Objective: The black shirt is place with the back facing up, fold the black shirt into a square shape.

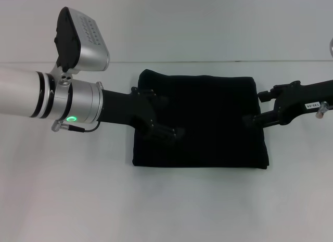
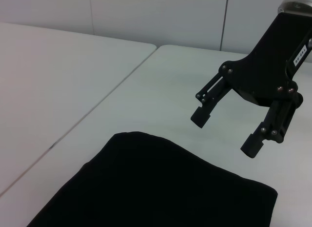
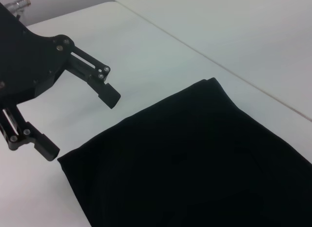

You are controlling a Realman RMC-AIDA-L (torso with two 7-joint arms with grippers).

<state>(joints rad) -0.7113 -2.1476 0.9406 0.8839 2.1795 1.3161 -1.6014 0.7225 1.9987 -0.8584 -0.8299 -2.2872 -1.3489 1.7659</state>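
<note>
From the head view the black shirt (image 1: 200,122) lies folded near-square on the table (image 1: 62,200), the left gripper (image 1: 158,117) over its left edge, the right gripper (image 1: 260,114) beside its right. Each wrist view shows the opposite gripper, fingers apart, holding nothing and clear of the cloth. A low finger could snag a fold and spoil the square.

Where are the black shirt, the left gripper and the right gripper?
black shirt (image 1: 208,122): head view, middle of the folded cloth.
left gripper (image 3: 80,124): right wrist view, between its fingertips.
right gripper (image 2: 225,133): left wrist view, between its fingertips.
</note>
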